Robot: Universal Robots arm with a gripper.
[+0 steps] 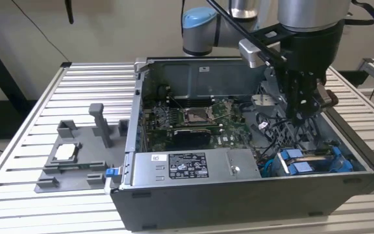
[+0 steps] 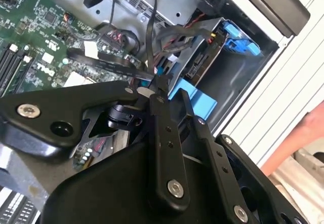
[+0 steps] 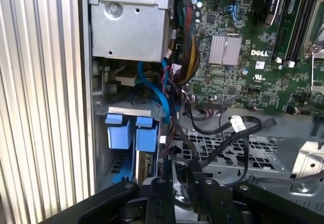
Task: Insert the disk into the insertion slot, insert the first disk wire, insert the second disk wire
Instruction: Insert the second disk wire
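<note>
The disk sits inside the insertion slot (image 1: 272, 168) at the case's front corner, on the exterior view's right. Its bright blue carrier (image 1: 302, 162) shows in both wrist views, as two blue tabs (image 3: 132, 133) and as blue ends (image 2: 238, 37) around the drive body (image 2: 201, 64). My gripper (image 1: 302, 114) hangs inside the case just above and behind the slot. Its black fingers (image 2: 161, 133) are part open near the plug end of a thin black disk wire (image 2: 151, 36). Nothing sits between the fingertips. The slot's grey wall (image 3: 101, 153) stands beside the tabs.
The grey labelled power-supply box (image 1: 187, 165) lies along the case front. The green motherboard (image 1: 194, 119) fills the case floor. Loose black cables (image 3: 223, 127) cross a perforated metal plate. A grey fixture tray (image 1: 76, 158) sits on the slatted table. A person's arm (image 2: 304, 138) is beside the case.
</note>
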